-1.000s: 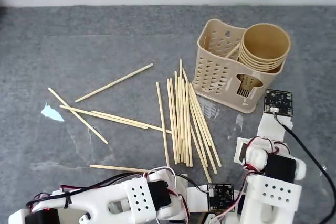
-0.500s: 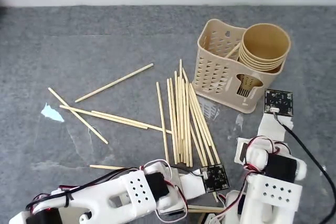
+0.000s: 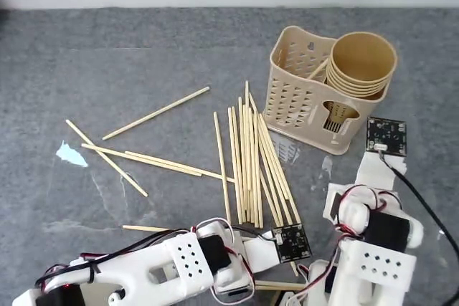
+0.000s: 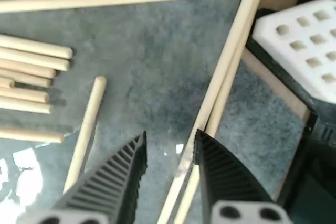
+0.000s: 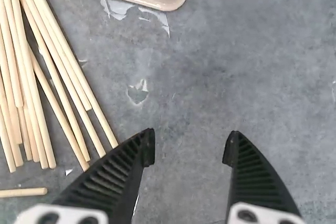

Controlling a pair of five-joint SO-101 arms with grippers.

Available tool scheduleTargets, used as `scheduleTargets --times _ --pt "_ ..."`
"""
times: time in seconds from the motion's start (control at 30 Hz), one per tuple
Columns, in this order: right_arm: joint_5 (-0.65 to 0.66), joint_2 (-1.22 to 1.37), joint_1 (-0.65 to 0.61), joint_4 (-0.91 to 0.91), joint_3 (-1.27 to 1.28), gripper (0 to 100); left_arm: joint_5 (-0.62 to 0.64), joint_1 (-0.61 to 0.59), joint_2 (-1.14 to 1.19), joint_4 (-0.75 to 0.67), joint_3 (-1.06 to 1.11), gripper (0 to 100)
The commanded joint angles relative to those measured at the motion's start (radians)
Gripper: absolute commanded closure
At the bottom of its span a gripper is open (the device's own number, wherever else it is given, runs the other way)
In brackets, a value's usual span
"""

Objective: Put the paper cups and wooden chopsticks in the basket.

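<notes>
Chopsticks (image 4: 224,61) are lying paired at the left gripper (image 4: 169,142), its jaws standing apart, their long axis slanting past one fingertip into the gap.

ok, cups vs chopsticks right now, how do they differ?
Place: the cups sit in the basket; nearly all chopsticks lie outside it on the table. Pose: the cups stand upright, nested in one stack; the chopsticks lie flat, one bundle beside the basket, others scattered. Shared: both are pale tan.
</notes>
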Motion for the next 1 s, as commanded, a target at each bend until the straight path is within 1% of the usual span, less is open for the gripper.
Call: scheduleTargets --times 0.0,0.13,0.37,0.7,0.9,0.97 --pt "0.012 -0.018 0.01 0.01 -0.063 77.2 0.005 0.002 0.003 0.02 -0.031 86" --pt "0.012 -0.018 0.013 0.001 -0.066 77.2 0.006 0.002 -0.005 0.021 -0.035 86" --pt "0.018 -0.018 0.162 -0.028 -0.066 77.2 0.011 -0.005 -0.006 0.017 -0.038 86" --pt "0.02 -0.018 0.286 -0.019 -0.135 77.2 0.011 0.0 0.003 0.015 -0.031 86" --pt "0.02 -0.018 0.288 -0.018 -0.141 77.2 0.009 0.0 0.005 0.017 -0.022 86" --pt "0.02 -0.018 0.288 -0.018 -0.141 77.2 0.011 0.0 0.005 0.023 -0.018 83"
